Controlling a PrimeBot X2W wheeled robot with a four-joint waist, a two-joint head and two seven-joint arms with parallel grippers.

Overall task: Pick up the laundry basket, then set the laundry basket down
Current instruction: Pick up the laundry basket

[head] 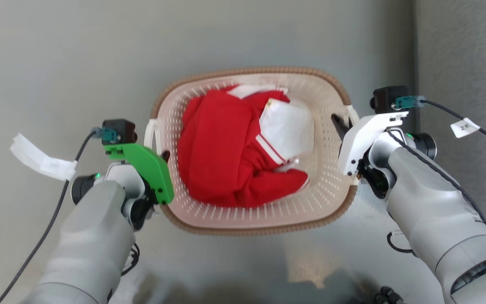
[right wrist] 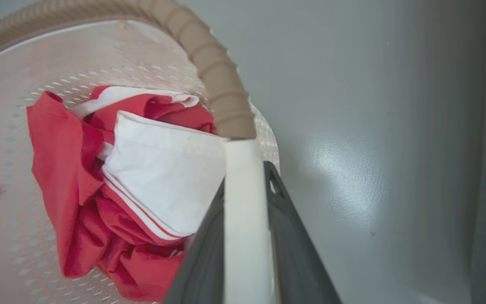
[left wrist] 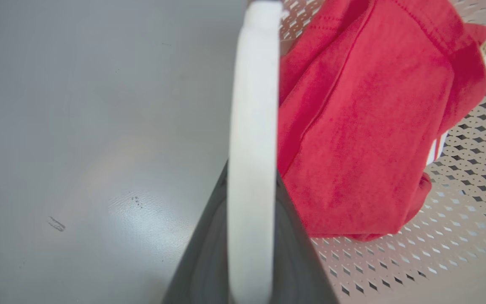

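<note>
Grey floor [head: 57, 50] under laundry basket [head: 331, 185]; wrist cams reveal left gripper [left wrist: 252, 177], right gripper [right wrist: 246, 177] clamping white handles [left wrist: 253, 84].

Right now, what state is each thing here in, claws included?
laundry basket: upright, holding clothes, gripped at both side handles.
left claw: shut on the laundry basket's white handle.
right claw: shut on the laundry basket's other handle.
red and white clothes: crumpled, lying inside the basket.
</note>
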